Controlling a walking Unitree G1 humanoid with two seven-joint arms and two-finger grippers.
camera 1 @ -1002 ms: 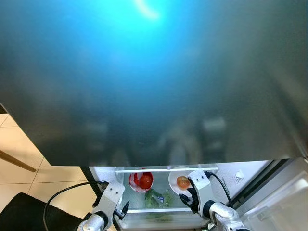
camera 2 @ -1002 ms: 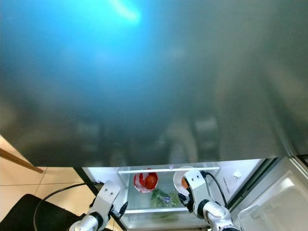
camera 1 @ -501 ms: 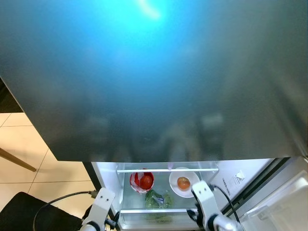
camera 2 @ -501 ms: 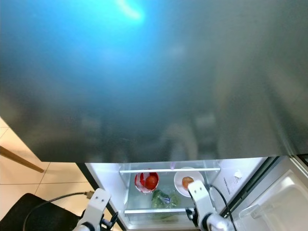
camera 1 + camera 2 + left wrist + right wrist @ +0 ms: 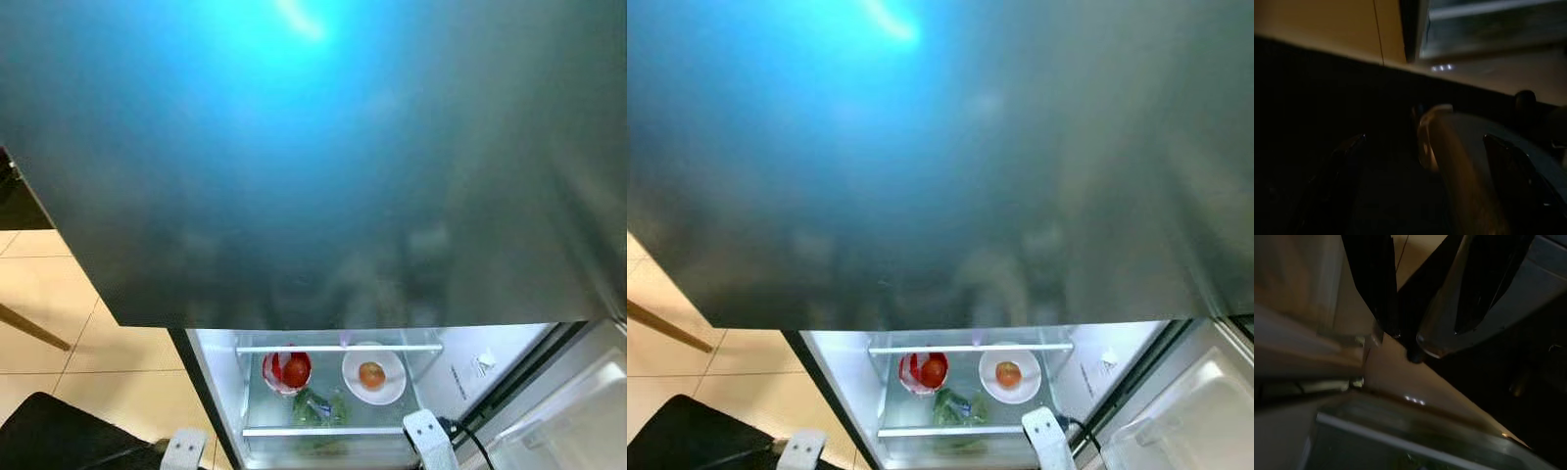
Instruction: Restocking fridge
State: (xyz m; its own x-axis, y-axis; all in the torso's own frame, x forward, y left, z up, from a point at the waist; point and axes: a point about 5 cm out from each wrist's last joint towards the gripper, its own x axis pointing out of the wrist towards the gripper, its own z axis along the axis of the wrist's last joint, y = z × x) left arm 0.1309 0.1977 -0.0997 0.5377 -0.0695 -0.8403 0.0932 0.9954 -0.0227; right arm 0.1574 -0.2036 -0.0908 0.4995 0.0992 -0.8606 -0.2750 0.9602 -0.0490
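Fridge (image 5: 323, 196): lower compartment open for restocking.
Plate (image 5: 387, 384): on shelf, holds tomato (image 5: 371, 374).
Bowl (image 5: 285, 369): beside plate.
Greens (image 5: 315, 407): below plate.
Left gripper (image 5: 1425, 147): fingers apart, empty.
Right gripper (image 5: 1425, 308): fingers apart, empty.

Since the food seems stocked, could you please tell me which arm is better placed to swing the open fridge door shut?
Right, probably. The right arm sits next to the open door, which hangs on that side. The left arm is across the opening from it, over the floor.

Red bowl (image 5: 284, 368) contents unclear (too small); greens (image 5: 319, 405) blurred
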